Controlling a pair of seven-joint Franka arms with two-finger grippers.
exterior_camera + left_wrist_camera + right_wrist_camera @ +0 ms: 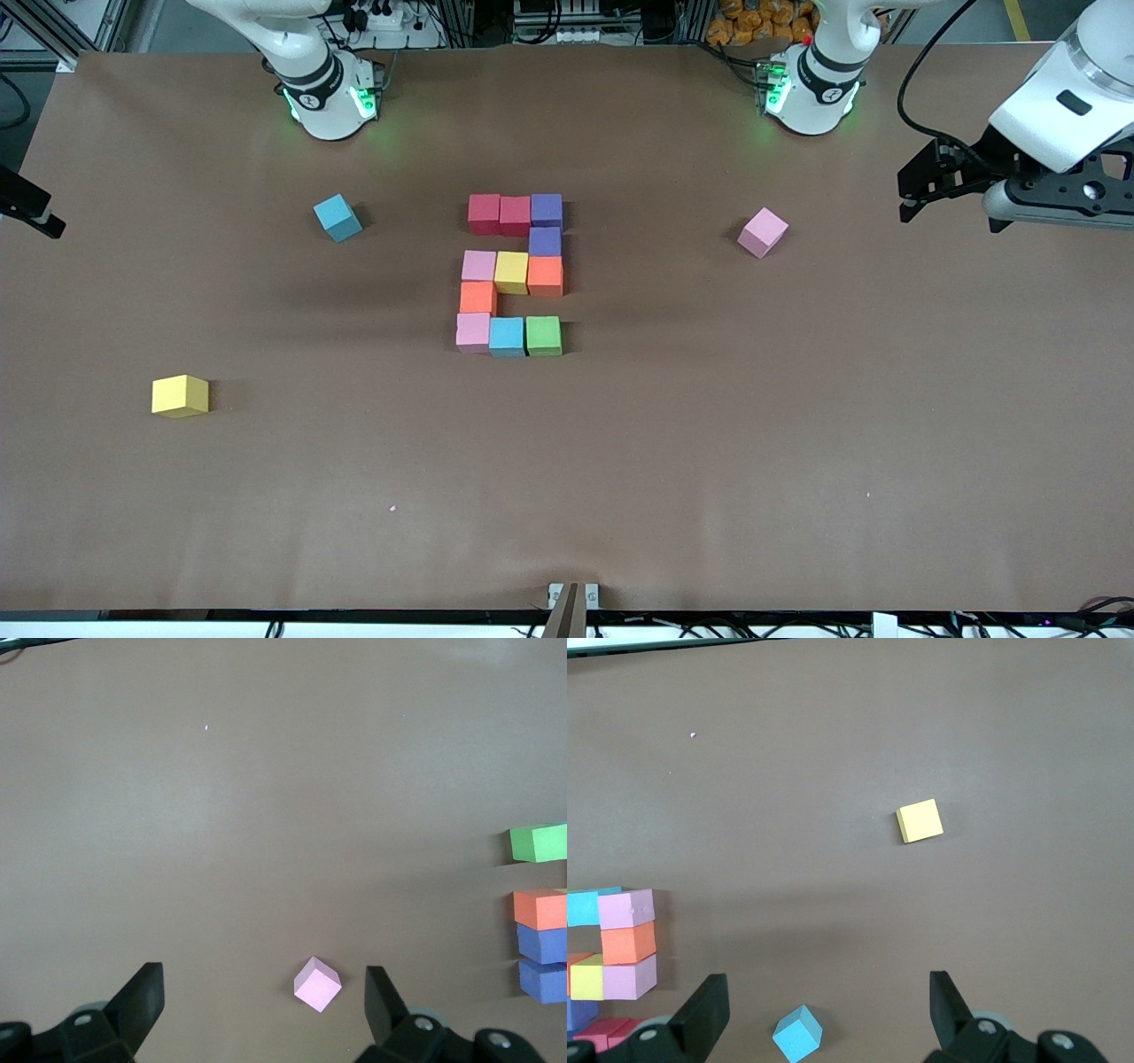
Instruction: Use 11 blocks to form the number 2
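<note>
Hanging in the air with nothing in it, the left claw (266, 1005) has its two fingers spread wide apart. It is up over the brown surface (797, 425) at the left arm's end. A loose pink block (317, 984) sits on the surface under it, turned a bit crooked.

The right claw (829, 1010) is wide open too and holds nothing. It is up over the right arm's end of the surface. A loose light blue block (798, 1034) lies under it, and a loose yellow block (920, 820) lies well apart from that one, nearer to the front camera.

The number 2 (511, 275) is in the middle of the surface, between the two arms. Its blocks touch each other. The row farthest from the front camera has two red blocks (500, 214) and a purple block (547, 211). Next comes one more purple block (545, 241). The middle row is pink, yellow (511, 272) and orange. Then comes one orange block (477, 298). The row nearest the front camera is pink, light blue and a green block (543, 336).
</note>
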